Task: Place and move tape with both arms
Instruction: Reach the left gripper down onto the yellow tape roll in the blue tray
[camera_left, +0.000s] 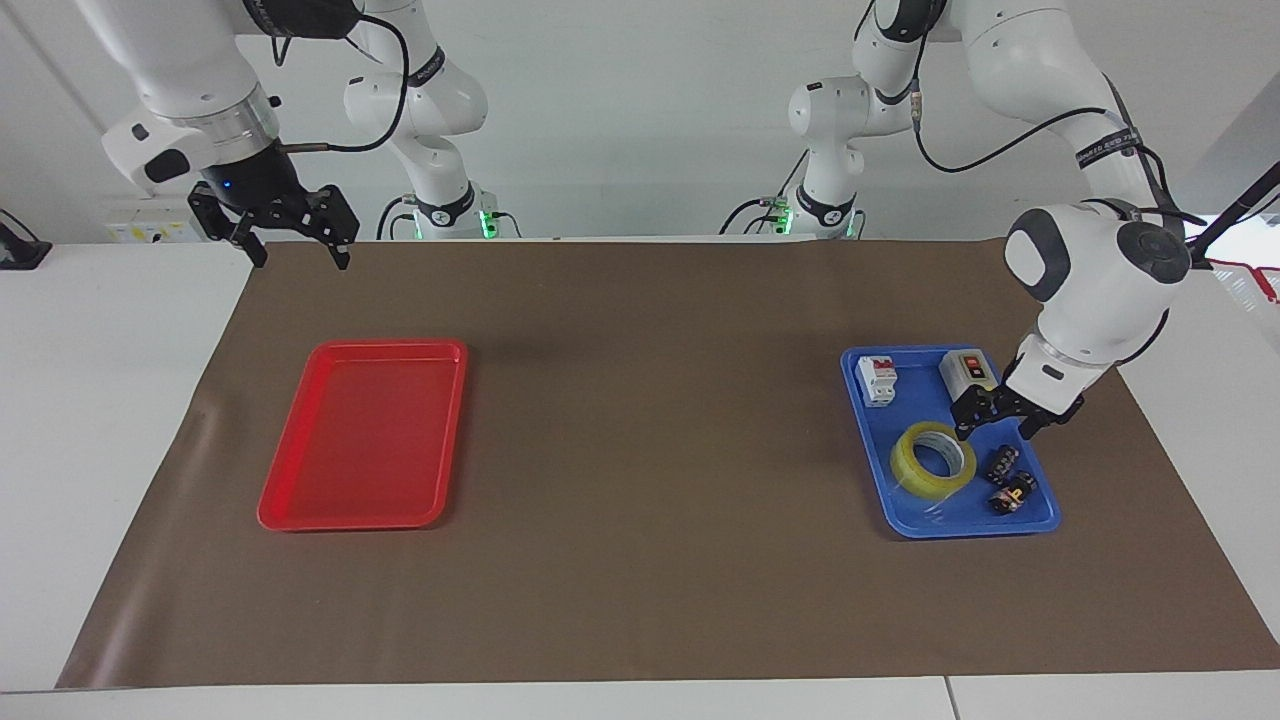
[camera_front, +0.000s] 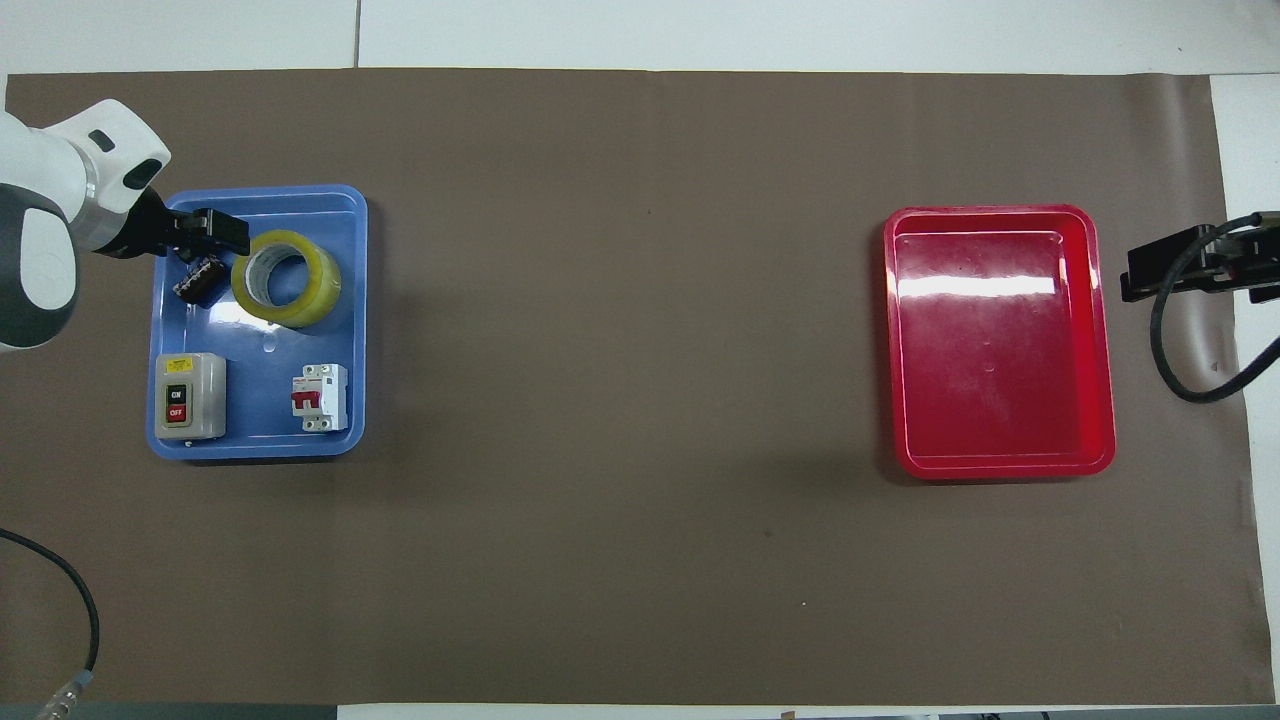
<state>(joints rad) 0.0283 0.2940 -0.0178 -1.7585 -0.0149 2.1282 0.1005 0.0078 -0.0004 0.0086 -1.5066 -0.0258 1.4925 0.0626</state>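
Bright, even overhead light, soft shadows, white glare on the red tray (camera_front: 1000, 285); sharp focus.

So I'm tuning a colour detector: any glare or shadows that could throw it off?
Overhead view: a white glare band crosses the red tray, with smaller glints on the blue tray floor by the tape. Facing view: the red tray shows no such glare; soft shadows only.
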